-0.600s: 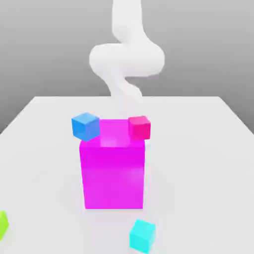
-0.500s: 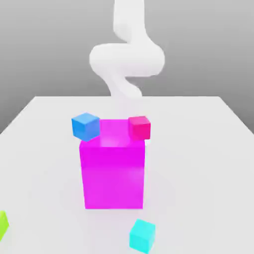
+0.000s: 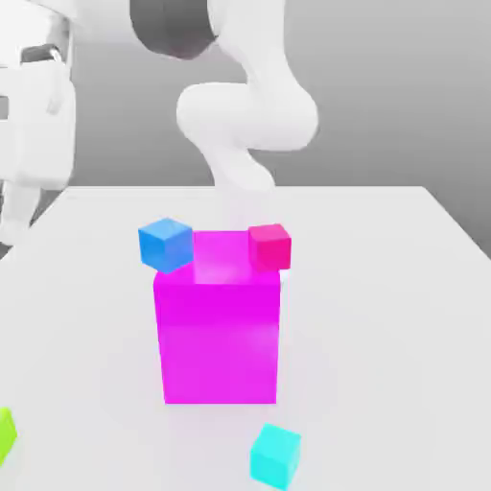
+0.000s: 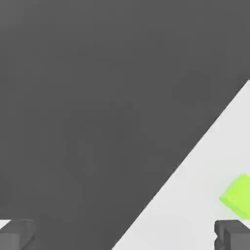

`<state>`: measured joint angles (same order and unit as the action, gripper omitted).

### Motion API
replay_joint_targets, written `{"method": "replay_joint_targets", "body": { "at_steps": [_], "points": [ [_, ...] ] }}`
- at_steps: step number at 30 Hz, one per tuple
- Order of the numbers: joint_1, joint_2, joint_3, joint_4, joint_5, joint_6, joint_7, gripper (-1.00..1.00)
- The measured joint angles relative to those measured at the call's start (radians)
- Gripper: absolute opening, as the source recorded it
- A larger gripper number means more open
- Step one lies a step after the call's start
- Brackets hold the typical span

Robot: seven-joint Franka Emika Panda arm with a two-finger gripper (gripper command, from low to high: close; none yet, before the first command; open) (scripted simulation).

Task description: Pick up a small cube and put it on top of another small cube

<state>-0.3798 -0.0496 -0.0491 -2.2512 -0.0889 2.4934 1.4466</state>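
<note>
step: approach for pick | gripper (image 4: 124, 234): fingers spread wide, holding nothing | small glossy lime-green cube (image 3: 5, 433): on white table (image 3: 384, 288), at 8 o'clock from big magenta block (image 3: 219, 331) | small plain cyan cube (image 3: 275, 456): at 5 o'clock | tip: centre over green cube, descend straight, straddle flat faces

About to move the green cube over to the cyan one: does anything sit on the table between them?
Nothing visible does. The green cube and cyan cube both lie in front of the magenta block, bare table between them.

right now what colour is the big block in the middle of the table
Magenta: the big block is bright pink-purple, seen best in the exterior view.
</note>
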Motion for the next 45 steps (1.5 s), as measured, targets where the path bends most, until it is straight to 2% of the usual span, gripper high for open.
{"method": "replay_joint_targets", "body": {
  "at_steps": [6,11,15,16,22,27,38,41,43,44,45],
  "points": [
    [-0.079,0.216,-0.037,0.013,0.054,0.059,0.132,0.00],
    [-0.137,0.396,-0.066,0.025,0.150,0.106,0.206,0.00],
    [-0.167,0.541,-0.051,0.050,0.198,0.197,0.206,0.00],
    [-0.173,0.576,-0.045,0.057,0.204,0.224,0.202,-1.00],
    [-0.175,0.593,-0.042,0.060,0.207,0.239,0.200,-1.00],
    [-0.158,0.464,-0.061,0.032,0.182,0.139,0.219,-1.00],
    [0.120,0.202,0.170,-0.209,0.091,0.126,0.263,-1.00],
    [0.207,0.212,0.231,-0.254,0.033,0.176,0.305,-1.00],
    [0.246,0.273,0.232,-0.260,-0.013,0.240,0.339,-1.00],
    [0.257,0.299,0.226,-0.261,-0.027,0.265,0.350,1.00],
    [0.257,0.299,0.226,-0.261,-0.027,0.265,0.350,1.00]
  ]
}}
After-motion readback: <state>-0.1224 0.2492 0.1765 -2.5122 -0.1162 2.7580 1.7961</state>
